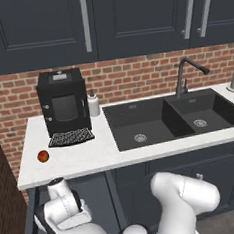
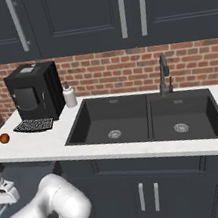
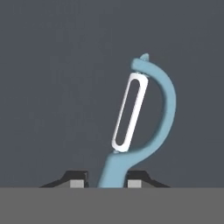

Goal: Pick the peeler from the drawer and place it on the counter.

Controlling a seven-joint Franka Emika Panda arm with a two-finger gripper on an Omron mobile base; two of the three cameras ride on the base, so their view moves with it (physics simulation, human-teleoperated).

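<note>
1. Jaws sit open either side of the peeler (image 3: 146, 118) handle in the hand view, over the dark drawer (image 3: 52, 87) floor.
2. Left base view: arm bent low below the white worktop (image 1: 87, 159); one apple (image 1: 42, 156), one coffee machine (image 1: 63, 101).
3. Right base view: one double sink (image 2: 148, 119), one tap (image 2: 163, 73).

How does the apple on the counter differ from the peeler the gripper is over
The apple is round and red; the peeler is slim, curved and light blue with a white blade. The apple sits on the white counter; the peeler lies against a dark drawer floor. The apple is untouched; the peeler's handle sits between the gripper fingertips.
</note>
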